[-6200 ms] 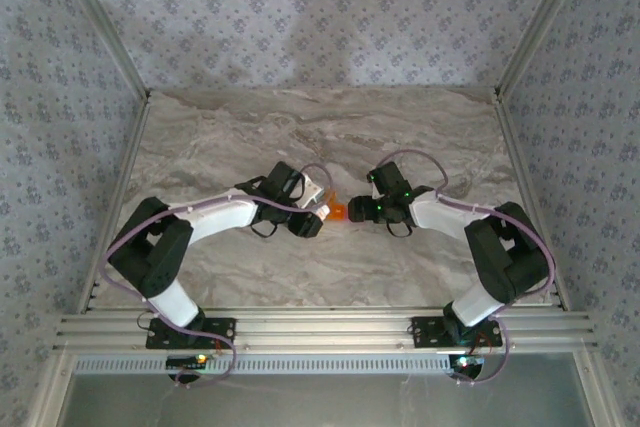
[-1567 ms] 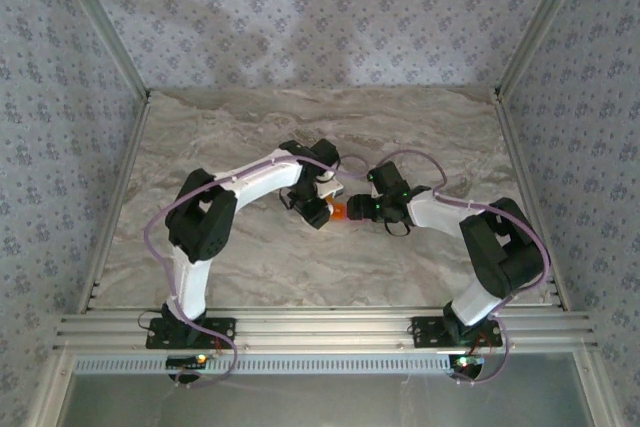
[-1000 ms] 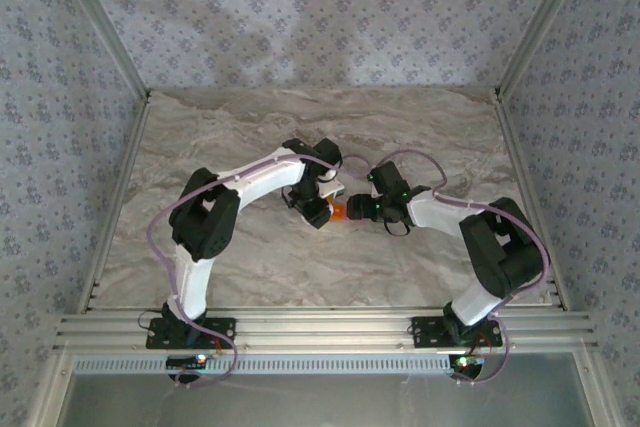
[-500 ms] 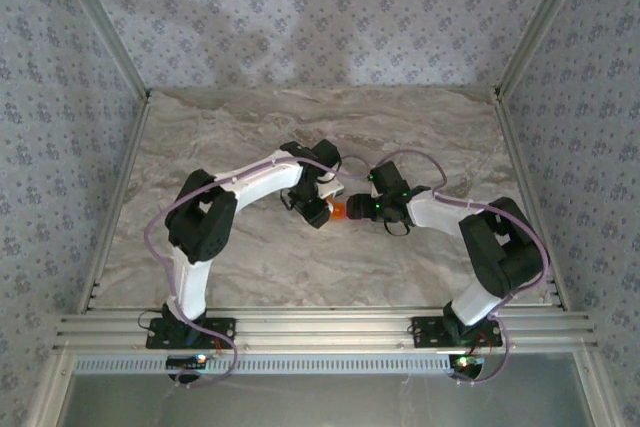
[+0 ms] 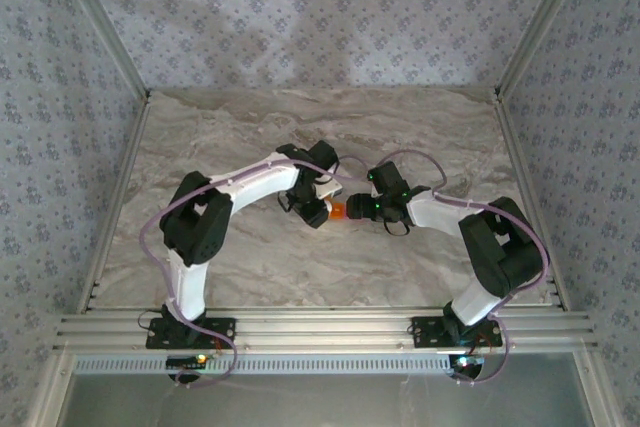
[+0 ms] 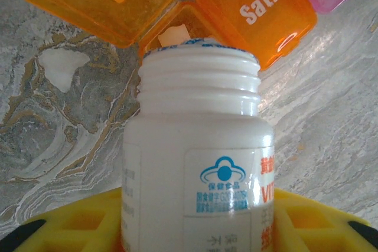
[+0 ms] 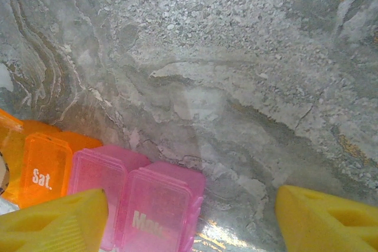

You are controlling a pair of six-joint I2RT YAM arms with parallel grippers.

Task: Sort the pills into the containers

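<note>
Our left gripper (image 6: 195,227) is clamped on the uncapped white bottle (image 6: 198,146), its mouth tipped toward the open orange compartment (image 6: 184,20) of the containers (image 6: 254,10), where a white pill (image 6: 172,35) shows at the rim. Our right gripper (image 7: 189,222) stands wide, holding nothing, at the strip's pink end on the worktop (image 7: 236,87). We judge that pouring is in hand; the next move calls for a gentle tilt so that pills fall only into that compartment

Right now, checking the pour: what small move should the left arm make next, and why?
Probably tip the white bottle slightly further. The left gripper holds it uncapped, its mouth aimed at the open orange compartment beside the closed Sat. compartment, and a white pill shows just past the rim.
</note>
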